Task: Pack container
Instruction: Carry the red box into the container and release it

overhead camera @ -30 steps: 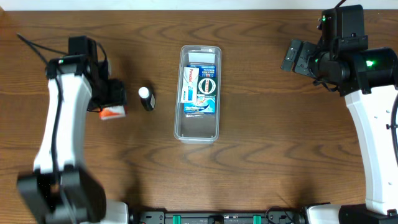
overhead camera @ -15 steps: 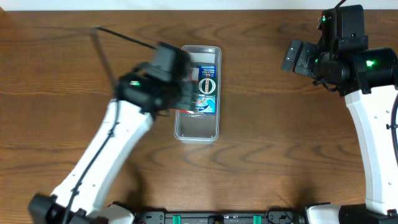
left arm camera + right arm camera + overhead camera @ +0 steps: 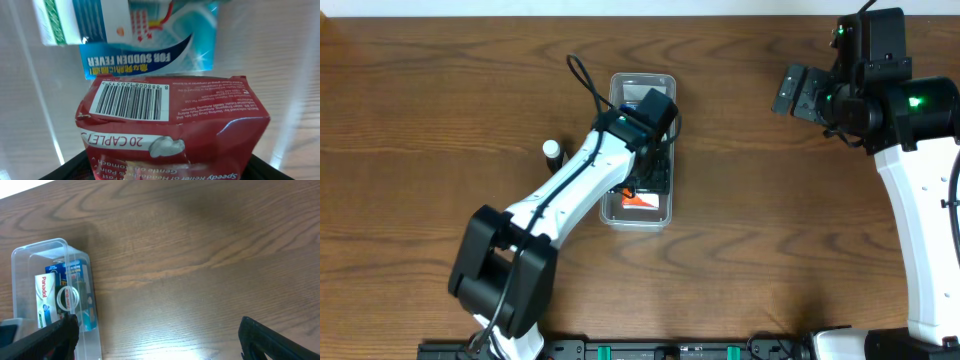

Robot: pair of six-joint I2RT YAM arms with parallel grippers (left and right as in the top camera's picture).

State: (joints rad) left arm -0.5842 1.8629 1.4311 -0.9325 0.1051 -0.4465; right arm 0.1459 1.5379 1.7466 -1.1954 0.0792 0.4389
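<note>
The clear container (image 3: 670, 150) lies lengthwise at the table's middle. It holds a blue carton (image 3: 663, 170) and a white-and-blue box, mostly hidden under my left arm. My left gripper (image 3: 642, 186) is down inside the container's near end, shut on a red caplet box (image 3: 638, 201). In the left wrist view the red box (image 3: 172, 120) fills the space between the jaws (image 3: 170, 172), with the blue carton (image 3: 150, 57) just beyond it. My right gripper (image 3: 790, 90) is open and empty at the far right. Its wrist view shows the container (image 3: 30, 255) to the left of the jaws (image 3: 160, 342).
A small black bottle with a white cap (image 3: 552, 151) stands left of the container, close beside my left arm. Bare wood tabletop (image 3: 770, 220) lies between the container and the right arm.
My left arm has swung from the table's left side over to the container, carrying the red box, and has lowered it into the near end. The right arm has not moved.
</note>
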